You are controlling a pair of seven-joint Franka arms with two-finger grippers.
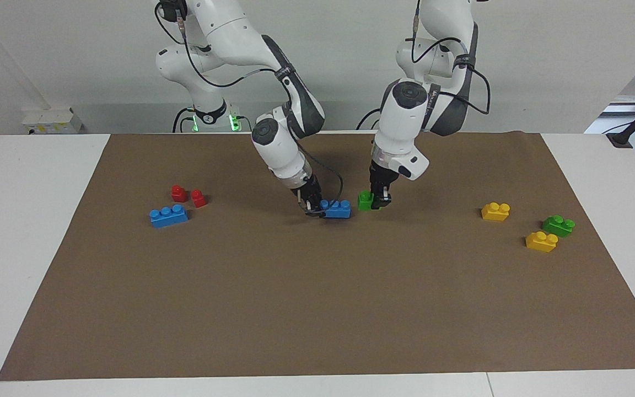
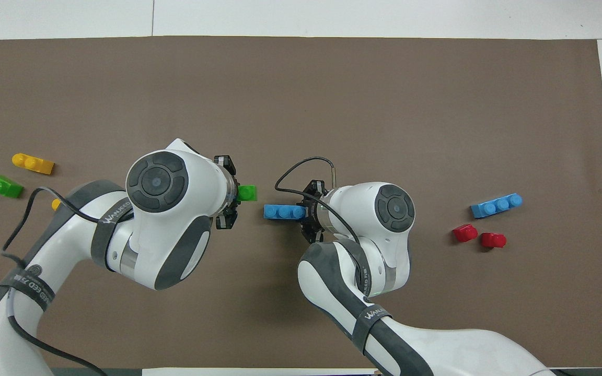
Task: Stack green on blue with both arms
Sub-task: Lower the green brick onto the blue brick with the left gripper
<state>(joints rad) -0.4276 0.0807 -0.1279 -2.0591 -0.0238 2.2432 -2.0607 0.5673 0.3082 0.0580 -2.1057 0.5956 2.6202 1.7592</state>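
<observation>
Right now the white worktop (image 1: 36, 248) carries a wide brown sheet (image 1: 317, 309), and both arms bend low over its middle. Grey bands on the arms bear white lettering; on the right arm (image 2: 363, 282) it seems to begin "WANLEED", the rest too small to read.

The left arm (image 2: 165, 219) has its left end effector (image 1: 381, 199) pinching one end of a green brick (image 1: 365, 200), which is held above the sheet. The right end effector (image 1: 312, 208) is closed on the end of a blue brick (image 1: 337, 209), low at the sheet. The two held bricks are near each other, with a small gap between them, not yet stacked.

Toward the right arm's end lies a second blue brick (image 1: 168, 215) with two small red pieces (image 1: 188, 196) just beside it, nearer to the robots. Toward the left arm's end sit a second green brick (image 1: 558, 225) and two yellow bricks (image 1: 495, 211).
</observation>
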